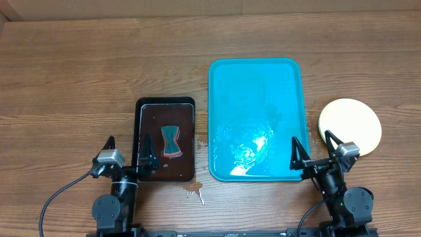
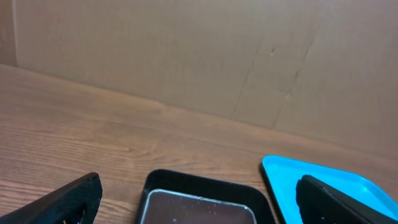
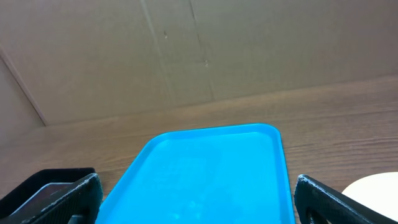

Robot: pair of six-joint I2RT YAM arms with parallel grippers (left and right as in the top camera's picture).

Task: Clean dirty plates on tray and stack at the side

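Note:
The turquoise tray lies in the middle of the table with wet patches near its front and no plates on it. It also shows in the right wrist view and at the right edge of the left wrist view. A pale yellow-green plate lies on the table right of the tray; I cannot tell whether others lie under it. Its edge shows in the right wrist view. My left gripper is open and empty at the front of the black tray. My right gripper is open and empty between the turquoise tray's front right corner and the plate.
A smaller black tray of dark liquid lies left of the turquoise tray, with a teal and red sponge in it. A small spill marks the wood in front. A cardboard wall stands at the back.

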